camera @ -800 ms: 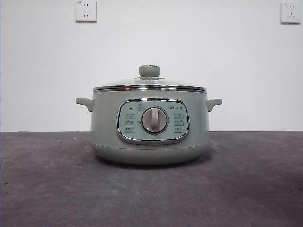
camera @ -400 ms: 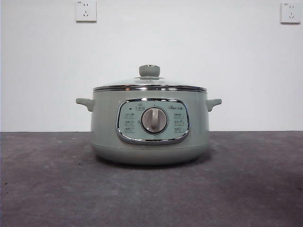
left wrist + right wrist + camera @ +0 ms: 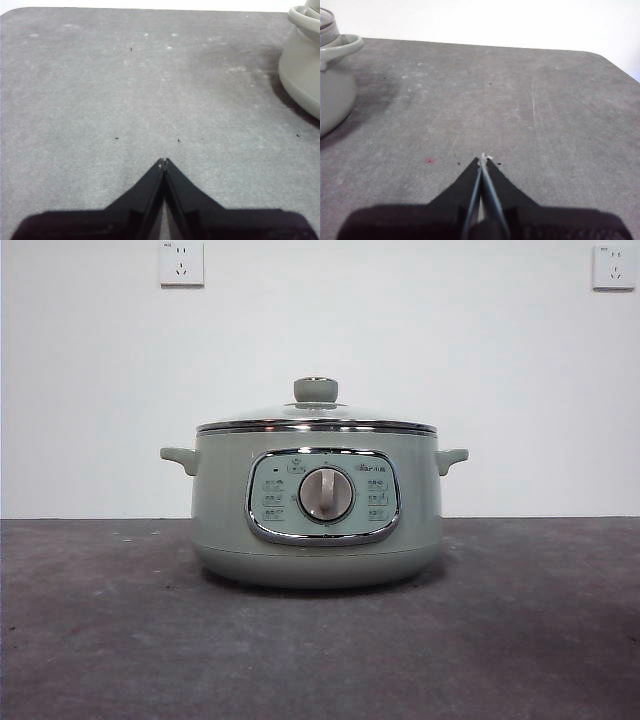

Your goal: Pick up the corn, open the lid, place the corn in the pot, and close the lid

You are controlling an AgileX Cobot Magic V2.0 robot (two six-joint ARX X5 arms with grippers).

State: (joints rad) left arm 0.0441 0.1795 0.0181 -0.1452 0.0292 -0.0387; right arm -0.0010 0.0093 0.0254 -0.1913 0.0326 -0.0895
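Observation:
The pale sage-green pot [image 3: 316,508] stands in the middle of the grey table, control panel facing the front view. The glass lid [image 3: 316,418] with its green knob sits shut on the pot. The corn is not in view in any frame. My left gripper [image 3: 163,161] is shut and empty over bare table, with the pot's side [image 3: 302,65] off at the view's edge. My right gripper [image 3: 483,159] is shut and empty over bare table, with the pot's handle [image 3: 342,49] at the view's far edge. Neither gripper shows in the front view.
The grey table [image 3: 120,640] meets a white wall behind the pot. Two wall sockets [image 3: 181,262] sit high on the wall. The table's rounded far corners show in both wrist views.

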